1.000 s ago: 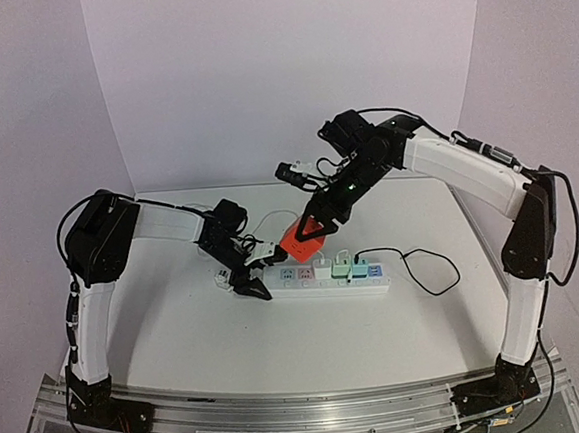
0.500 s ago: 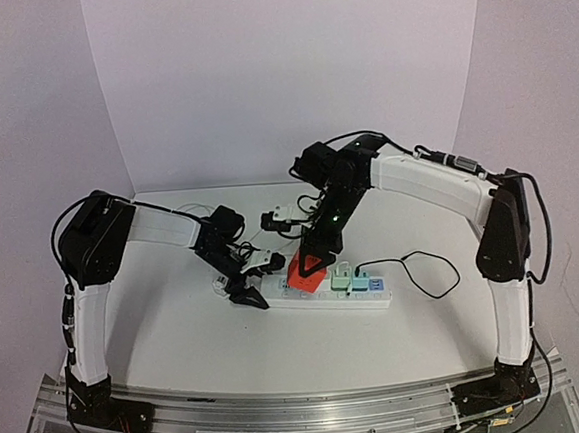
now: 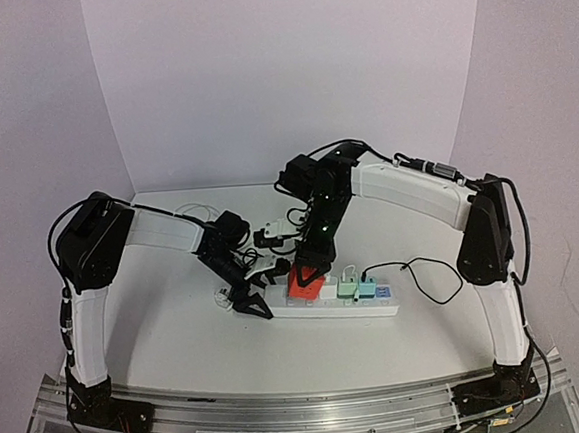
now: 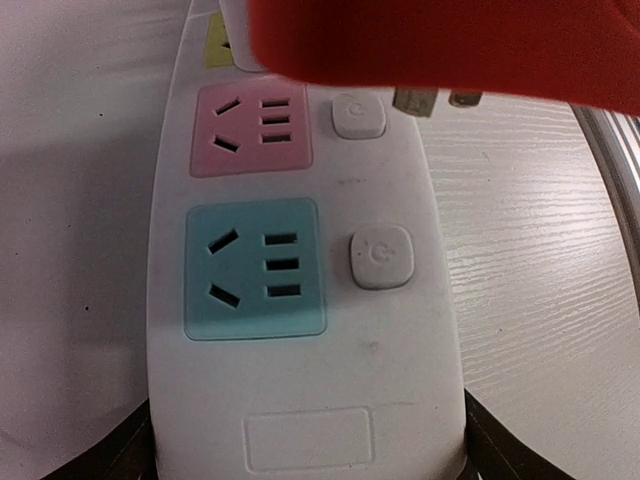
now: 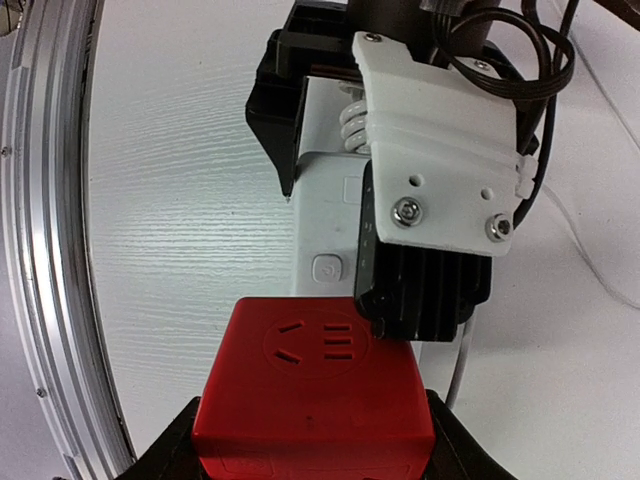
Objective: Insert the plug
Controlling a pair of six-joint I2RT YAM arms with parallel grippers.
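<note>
In the top view the red cube plug [image 3: 304,275] hangs over the left part of the white power strip [image 3: 377,308], with my right gripper [image 3: 309,271] shut on it. The right wrist view shows the plug [image 5: 315,390] clamped between both fingers [image 5: 165,450], socket face up. From the left wrist its red body [image 4: 450,40] fills the top, and its metal prongs [image 4: 420,100] are bare just above the strip [image 4: 305,400], beside a switch. My left gripper [image 4: 305,445] clasps the strip's end, a finger [image 4: 500,450] against each side. The pink socket [image 4: 250,130] and blue socket [image 4: 255,270] are unoccupied.
White, green and blue plugs [image 3: 347,287] sit in the strip's right half. A black cable [image 3: 435,275] loops off its right end. A white cord [image 3: 194,209] lies behind the left arm. The table's metal rail [image 5: 40,250] runs close by.
My right arm has moved down, lowering the red plug to just over the strip's left sockets. The left gripper stayed at the strip's end.
</note>
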